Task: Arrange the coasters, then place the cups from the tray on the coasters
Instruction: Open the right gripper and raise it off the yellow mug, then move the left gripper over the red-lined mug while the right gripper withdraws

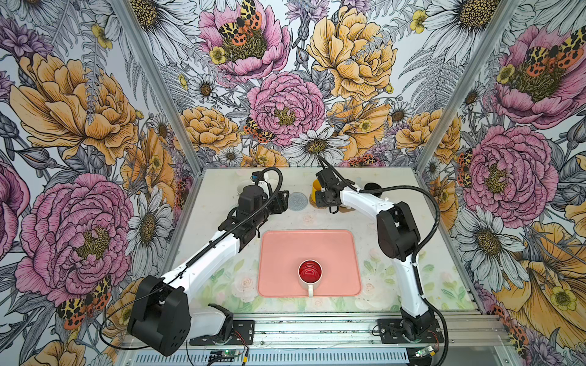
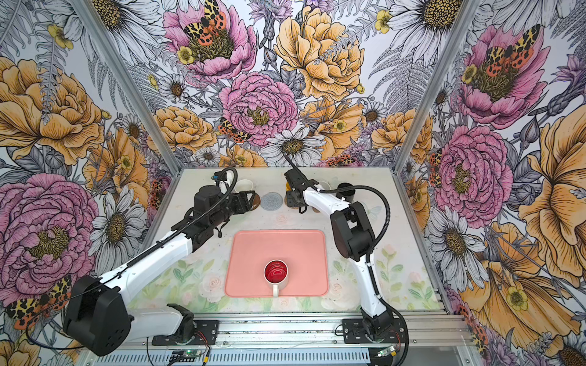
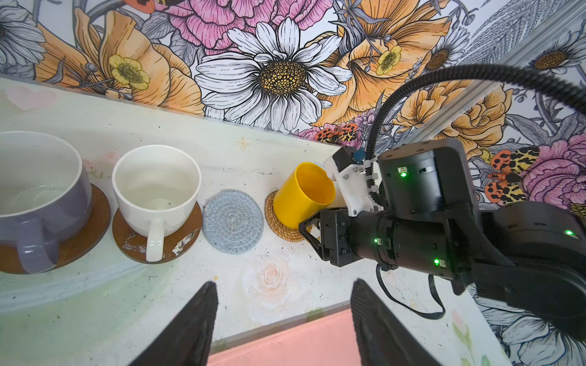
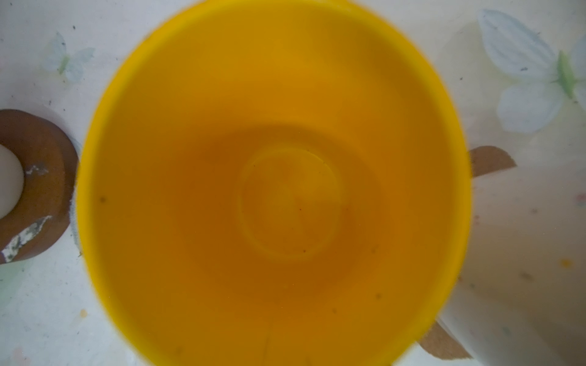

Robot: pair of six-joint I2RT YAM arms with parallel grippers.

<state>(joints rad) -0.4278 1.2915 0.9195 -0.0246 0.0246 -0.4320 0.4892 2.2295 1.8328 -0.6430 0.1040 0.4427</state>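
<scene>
Closest to me, the salmon-pink tray (image 1: 285,247) lay flat on the table (image 1: 396,285), toward the near edge and about midway between the left and right edges, its long side running left to right. The white mug with the red inside (image 1: 310,274) stood upright by the middle of the tray's near rim, mouth up, handle pointing straight at that rim. Just past the tray's far rim the left gripper (image 3: 284,283) hung over the table with its fingers (image 3: 196,326) spread wide and nothing between them, aimed at the row along the far edge. That row began at the left with the lavender mug (image 3: 41,190) on a brown disc (image 3: 79,240), then the plain white mug (image 3: 157,183) on the second brown disc (image 3: 133,237), both handles turned toward the near edge. Just beside them the grey-blue woven coaster (image 3: 233,221) lay flat with its whole top showing. Next came the yellow mug (image 3: 301,193), mouth up on the tan rattan coaster (image 3: 279,225). The right gripper (image 1: 331,207) was close against its near side and hid the handle. I could not tell how far its jaws stood apart, nor whether they gripped. Further right sat the white speckled mug (image 4: 523,253) on the paw-shaped coaster (image 4: 491,158), and beyond it the black mug (image 1: 372,187), partly behind the right arm.
</scene>
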